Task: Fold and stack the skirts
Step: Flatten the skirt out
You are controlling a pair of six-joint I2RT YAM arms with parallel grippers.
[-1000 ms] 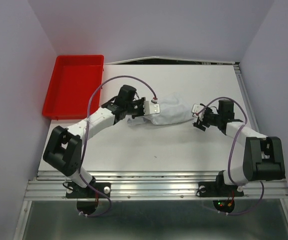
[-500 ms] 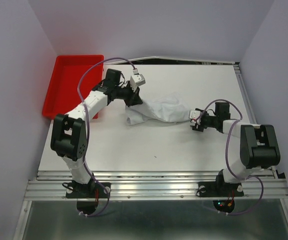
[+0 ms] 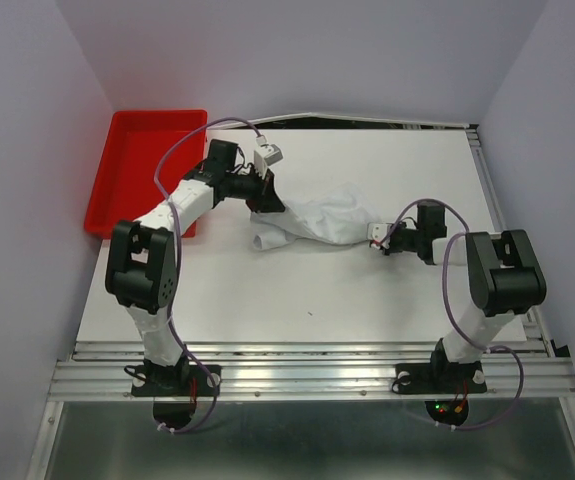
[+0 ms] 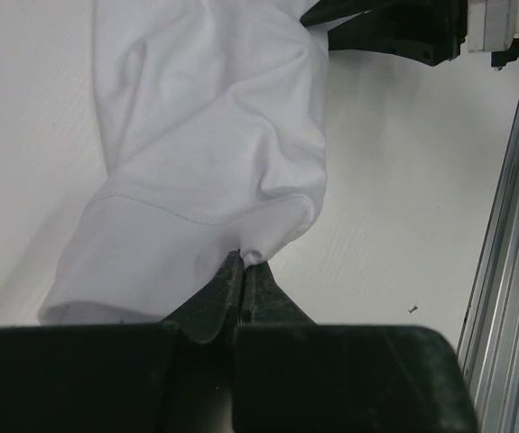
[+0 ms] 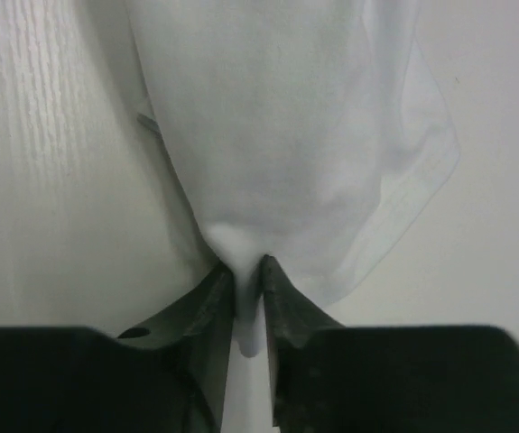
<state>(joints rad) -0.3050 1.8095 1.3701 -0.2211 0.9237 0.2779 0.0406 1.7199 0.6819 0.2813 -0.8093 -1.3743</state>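
Pale walls enclose a white table [image 3: 367, 290], with a red tray [image 3: 142, 170] set at its far left corner. A white skirt [image 3: 325, 220] is stretched, bunched, across the middle of the table between the two arms. Its left end is pinched in the closed jaws of the left gripper [image 4: 241, 271], and its right end is clamped likewise in the right gripper [image 5: 248, 271].

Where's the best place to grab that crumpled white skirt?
Probably its two far ends, one from each side: the skirt lies bunched into a long strip, and its stitched hem folds thin enough to pinch. The left gripper and right gripper are shut there.
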